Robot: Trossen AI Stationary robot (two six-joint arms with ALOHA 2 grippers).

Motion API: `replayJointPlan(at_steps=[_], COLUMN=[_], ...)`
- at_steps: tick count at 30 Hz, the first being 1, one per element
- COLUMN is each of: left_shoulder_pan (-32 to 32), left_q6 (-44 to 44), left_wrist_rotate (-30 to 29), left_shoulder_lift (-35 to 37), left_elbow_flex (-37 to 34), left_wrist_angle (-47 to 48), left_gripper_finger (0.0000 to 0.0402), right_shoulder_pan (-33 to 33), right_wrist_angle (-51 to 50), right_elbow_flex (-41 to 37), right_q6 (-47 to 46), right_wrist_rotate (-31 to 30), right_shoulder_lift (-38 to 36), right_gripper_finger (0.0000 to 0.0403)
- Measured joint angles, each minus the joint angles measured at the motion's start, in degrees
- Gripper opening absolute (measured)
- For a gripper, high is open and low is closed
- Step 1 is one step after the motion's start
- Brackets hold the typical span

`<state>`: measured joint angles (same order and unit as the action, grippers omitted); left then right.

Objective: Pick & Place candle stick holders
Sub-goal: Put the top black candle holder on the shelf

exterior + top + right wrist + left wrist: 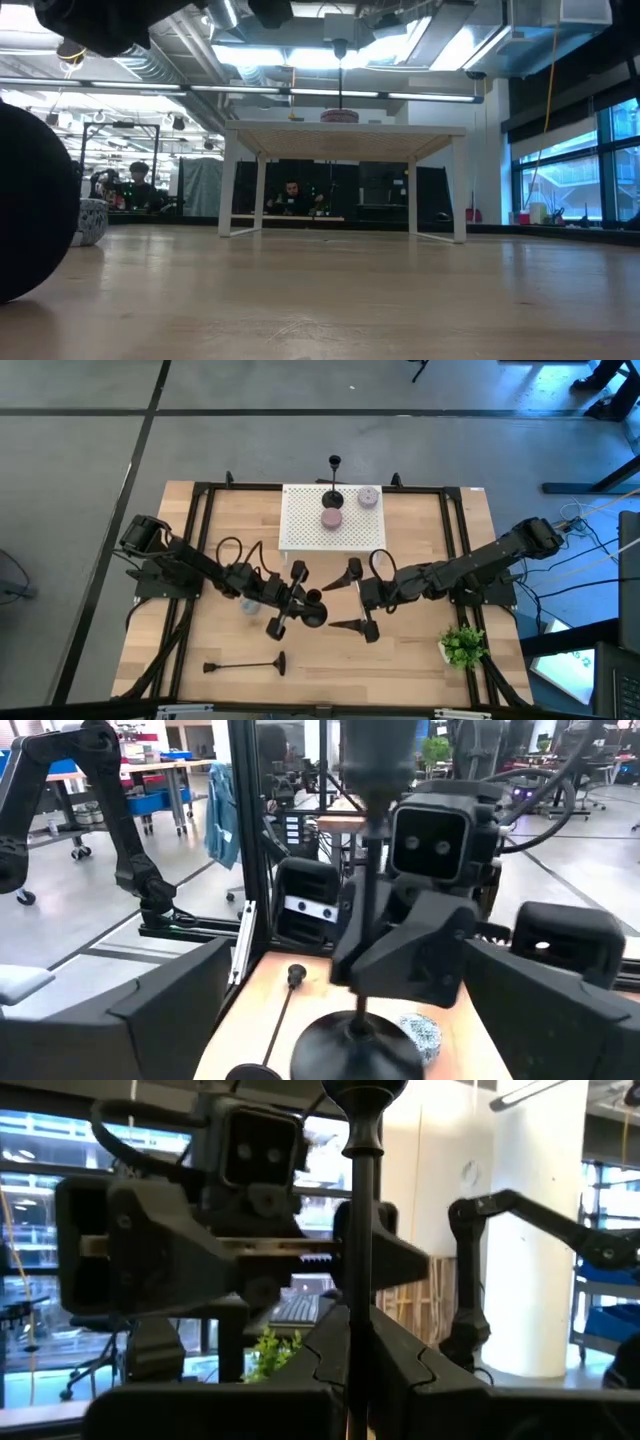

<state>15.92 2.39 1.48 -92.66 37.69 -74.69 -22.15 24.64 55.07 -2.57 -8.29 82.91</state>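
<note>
Between the two arms at mid-worktop, the left pincer is clamped tight on an upright candle stick holder; the right pincer, gaping wide and empty, faces it just beside. Judged a handover: right should close squarely round the stem before left releases.

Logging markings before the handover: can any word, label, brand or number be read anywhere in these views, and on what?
None can be read.
Candle stick holder in the left pincer: no marking.
White perforated stand: blank.
Background room equipment: anything printed is too small or blurred.
</note>
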Motion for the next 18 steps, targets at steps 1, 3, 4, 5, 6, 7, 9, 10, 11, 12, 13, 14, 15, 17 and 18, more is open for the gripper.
replayJointPlan(at_steps=[1,3,4,5,6,7,9,10,11,12,13,14,15,17,18], left_shoulder_pan=[0.1,0.2,0.1,0.1,0.1,0.1,0.1,0.0,-0.2,-0.5,-0.8,-1.3,-1.8,-2.9,-3.3], left_q6=[0.0,-0.1,-0.2,-0.2,-0.2,-0.2,-0.2,-0.2,-0.2,-0.2,-0.1,0.3,0.9,2.6,3.4], left_wrist_rotate=[0.0,0.2,0.1,0.0,-0.1,-0.2,-0.5,-0.8,-1.2,-1.6,-1.7,-1.6,-0.9,1.6,3.1], left_shoulder_lift=[0.0,0.0,0.0,0.0,-0.1,-0.4,-0.7,-0.7,-0.9,-1.0,-1.1,-1.1,-1.1,-1.1,-1.1], left_elbow_flex=[0.2,0.7,0.8,0.8,0.8,0.8,0.8,0.8,0.8,0.9,0.9,0.9,1.1,2.4,2.9], left_wrist_angle=[0.2,0.7,1.3,1.7,1.7,1.3,1.2,1.3,1.1,0.9,0.9,0.4,-0.1,-0.2,-0.1], left_gripper_finger=[0.0008,0.0008,0.0008,0.0008,0.0008,0.0008,0.0008,0.0008,0.0008,0.0008,0.0008,0.0008,0.0008,0.0008,0.0008], right_shoulder_pan=[0.0,0.0,0.0,0.0,0.0,0.0,0.0,0.0,0.0,0.0,0.0,0.0,0.0,0.0,0.0], right_wrist_angle=[0.0,0.1,0.3,0.5,0.6,0.7,1.4,2.0,2.4,2.5,2.6,3.0,3.6,4.6,4.9], right_elbow_flex=[0.0,0.0,0.0,0.0,0.0,0.0,0.0,0.0,0.0,0.0,0.0,0.0,0.0,0.0,0.0], right_q6=[0.0,0.0,0.0,0.0,0.0,0.0,-0.6,-1.4,-2.0,-2.9,-3.5,-4.3,-4.8,-5.8,-6.1], right_wrist_rotate=[0.0,0.0,0.0,0.0,0.0,0.0,0.0,0.1,0.1,0.2,0.2,0.2,0.2,0.1,0.1], right_shoulder_lift=[0.0,0.0,0.0,0.0,0.0,0.0,0.0,0.0,0.0,0.0,0.0,0.0,0.0,0.0,0.0], right_gripper_finger=[0.0395,0.0395,0.0395,0.0395,0.0395,0.0395,0.0395,0.0395,0.0395,0.0395,0.0395,0.0395,0.0395,0.0395,0.0395])
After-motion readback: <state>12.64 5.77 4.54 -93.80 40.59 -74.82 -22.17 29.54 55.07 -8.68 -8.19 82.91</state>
